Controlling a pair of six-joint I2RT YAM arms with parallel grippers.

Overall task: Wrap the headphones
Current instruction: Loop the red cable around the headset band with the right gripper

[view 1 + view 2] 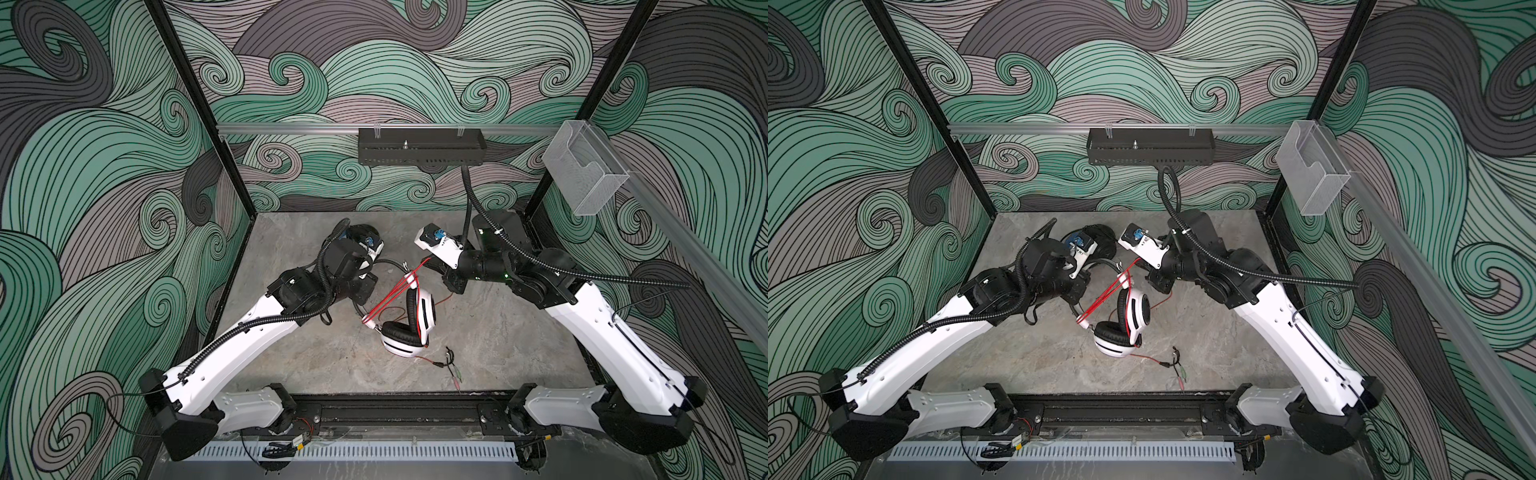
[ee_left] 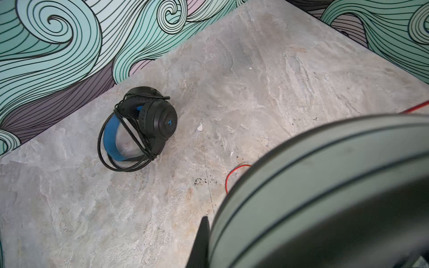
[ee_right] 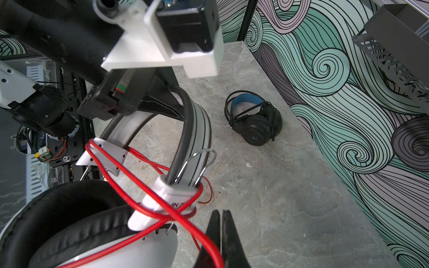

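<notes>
Above the middle of the grey table (image 1: 498, 340): the white-and-black headset (image 1: 401, 338) is hanging from the left gripper with one padded cup facing up and the other cup turned on edge beside it. Its headband (image 3: 199, 130) is arching up toward the left arm.
Red cord (image 1: 390, 297): it is running in several taut strands between the two ends of the headband. In the right wrist view it is crossing over the white slider next to the cup.
Plugs (image 1: 451, 368): the cord's loose end is lying with them on the table, just in front of the headset.
Left gripper (image 3: 160, 104): it is clamping the headband of the white-and-black headset near its top, with the jaws closed on the band from both sides.
Right gripper (image 3: 221, 232): its jaws are pressing together and pinching the red cord, which is running into the seam between them, close beside the slider.
Black headset (image 2: 148, 123): it is sitting near the far edge of the table, close to the back wall and well apart from the white one. Its blue inner band is showing, and its black cord is looping around band and cups. In both top views the left wrist is hiding part of it.
Black slotted tray (image 1: 419, 151): it is hanging from the rail (image 1: 291, 129) on the back wall. A small metal stud is showing inside it, and the rest of its inside is lying in shadow.
Clear bin (image 1: 584, 166): it is hanging on the side rail at the right, and the wall pattern is showing through its walls.
</notes>
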